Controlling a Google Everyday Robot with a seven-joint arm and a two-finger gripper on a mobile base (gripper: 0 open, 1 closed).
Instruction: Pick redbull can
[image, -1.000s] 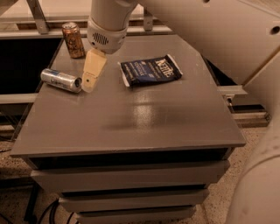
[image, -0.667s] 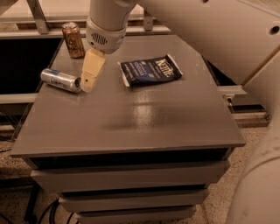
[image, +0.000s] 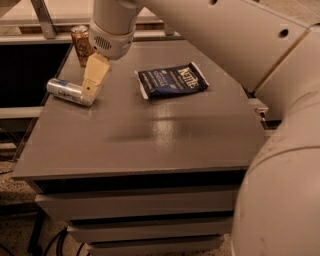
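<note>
The claw (image: 90, 92) has edged left across the counter (image: 165, 140) in the past second and now hangs well above it, in view overlapping the right end of the redbull can (image: 62, 89) in the upper left of the frame, so the grasp looks not yet made. Whether the claw is wide or closed on anything cannot be told. The can lies on its side near the counter's left edge, slim and silver with blue markings, below the upright orange-brown can (image: 81, 44) and left of the dark chip bag (image: 172, 80).
</note>
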